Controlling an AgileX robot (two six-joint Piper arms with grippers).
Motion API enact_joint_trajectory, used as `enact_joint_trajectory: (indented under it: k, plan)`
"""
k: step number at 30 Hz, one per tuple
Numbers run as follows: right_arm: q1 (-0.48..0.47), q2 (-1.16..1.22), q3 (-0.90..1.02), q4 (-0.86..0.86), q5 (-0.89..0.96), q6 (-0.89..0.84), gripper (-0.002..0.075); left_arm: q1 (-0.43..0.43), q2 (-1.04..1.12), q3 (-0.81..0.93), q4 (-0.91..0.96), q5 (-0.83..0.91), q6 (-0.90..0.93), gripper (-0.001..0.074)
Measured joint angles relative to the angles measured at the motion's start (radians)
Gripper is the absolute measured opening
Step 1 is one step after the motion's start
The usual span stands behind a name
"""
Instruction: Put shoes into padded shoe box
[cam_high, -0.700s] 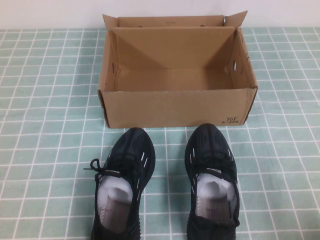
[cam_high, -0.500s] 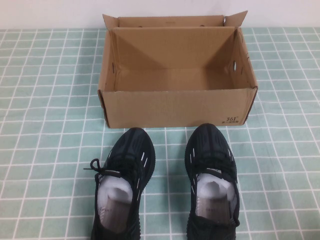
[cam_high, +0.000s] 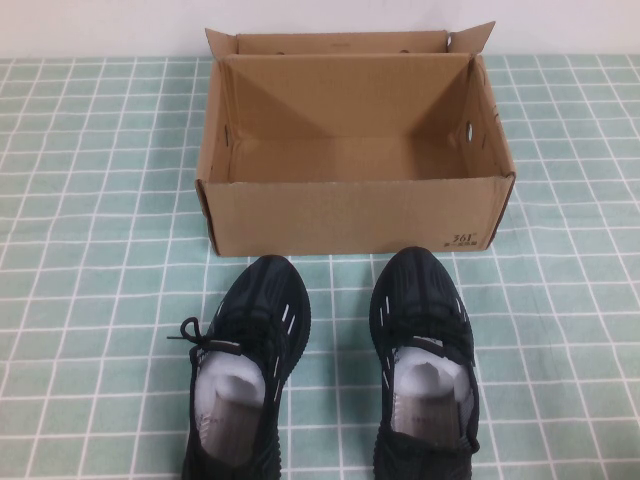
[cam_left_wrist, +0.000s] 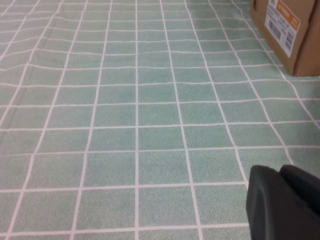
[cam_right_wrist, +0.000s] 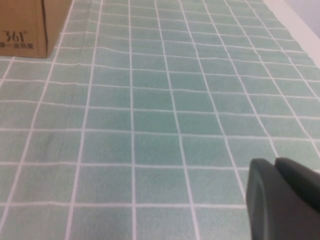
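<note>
The two shoes, left shoe (cam_high: 248, 375) and right shoe (cam_high: 424, 365), lie side by side on the green checked cloth (cam_high: 100, 250), long axes running toward the box (cam_high: 355, 215), toes just short of its near wall. The box stands open, its long side across the shoes' line. The left gripper (cam_left_wrist: 282, 202) hovers low over bare cloth, the box's labelled end ahead. The right gripper (cam_right_wrist: 280, 200) likewise, the box's printed corner ahead. Both are clenched on nothing.

Left gripper (cam_left_wrist: 282, 202) and right gripper (cam_right_wrist: 282, 197) each hover low, out of the high view.
</note>
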Motion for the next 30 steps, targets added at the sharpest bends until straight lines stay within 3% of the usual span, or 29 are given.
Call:
enact_joint_trajectory:
  k: [5,15,21,25,30]
  plan:
    - [0.0,0.0,0.0,0.0,-0.105,0.0,-0.0008,0.0,0.0,0.0,0.0,0.0,0.0,0.0004]
    - [0.0,0.0,0.0,0.0,-0.667,0.002,-0.0008,0.0,0.0,0.0,0.0,0.0,0.0,0.0004]
    - [0.0,0.0,0.0,0.004,-0.745,0.008,-0.0008,0.0,0.0,0.0,0.0,0.0,0.0,0.0004]
    - [0.0,0.0,0.0,0.042,-0.821,0.092,-0.0008,0.0,0.0,0.0,0.0,0.0,0.0,0.0004]
    - [0.0,0.0,0.0,0.137,-1.109,0.22,-0.0008,0.0,0.0,0.0,0.0,0.0,0.0,0.0004]
